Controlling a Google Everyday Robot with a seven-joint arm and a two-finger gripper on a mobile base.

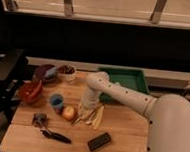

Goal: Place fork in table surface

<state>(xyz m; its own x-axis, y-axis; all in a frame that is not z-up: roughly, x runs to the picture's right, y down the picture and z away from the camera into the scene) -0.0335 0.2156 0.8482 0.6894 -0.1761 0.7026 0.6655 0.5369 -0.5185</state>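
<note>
My gripper point(87, 111) is at the end of the white arm, down at the wooden table surface point(123, 138) near its middle. It is just above a small pile of pale things. A slim pale fork point(78, 120) seems to stick out to the lower left from under the gripper, next to the wider pale yellow strips point(97, 119). I cannot tell whether the gripper is touching the fork. The arm hides the top of the pile.
An orange-red fruit point(69, 112) and a blue cup point(56, 102) lie left of the gripper. Further left are a red bowl point(31, 91) and a small grey object point(39, 119). A black-handled utensil point(55, 136) and a dark bar point(99, 141) lie in front. A green tray point(126, 79) and a white bowl point(66, 71) are behind.
</note>
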